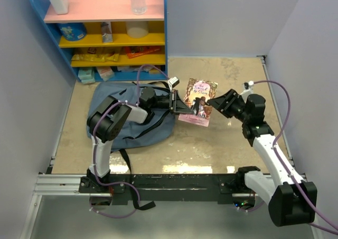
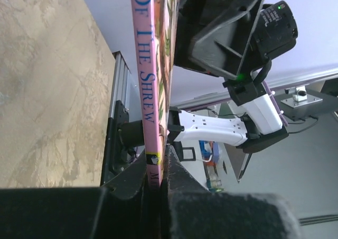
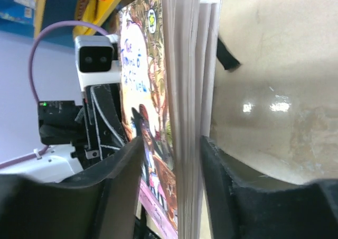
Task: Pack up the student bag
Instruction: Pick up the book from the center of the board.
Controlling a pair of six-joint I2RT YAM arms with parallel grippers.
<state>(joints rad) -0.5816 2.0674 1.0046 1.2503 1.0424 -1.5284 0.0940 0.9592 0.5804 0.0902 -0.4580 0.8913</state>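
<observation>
Operator: book [image 1: 198,102] is held from one side, and looks lifted off the table [image 1: 232,138]; left gripper [image 1: 179,104] pinches the spine edge, right gripper [image 1: 212,100] is open around the page edge; where is the student bag [image 1: 158,129]?

Observer: lying flat on the table just left of the book, partly under the left arm; I cannot make out its opening from above.

Operator: then I judge this a handover, or a two-handed carry toward the bag; how to do it well?

Observer: let only one hand go, and only once the other's hold is sure; a thin paperback will likely sag or fan if held by a corner, so the carrying arm wants a deep bite; go in spine first; soft fabric collapses, so the free arm should hold the mouth open.

Operator: what do the wrist cameras add?

Observer: the left wrist view shows the spine running straight into its closed fingers [image 2: 182,183], square and not skewed; the right wrist view shows the pages slightly fanned at the far end, fingers [image 3: 119,181] open on either side of the book; neither shows the bag; only the top view does.
</observation>
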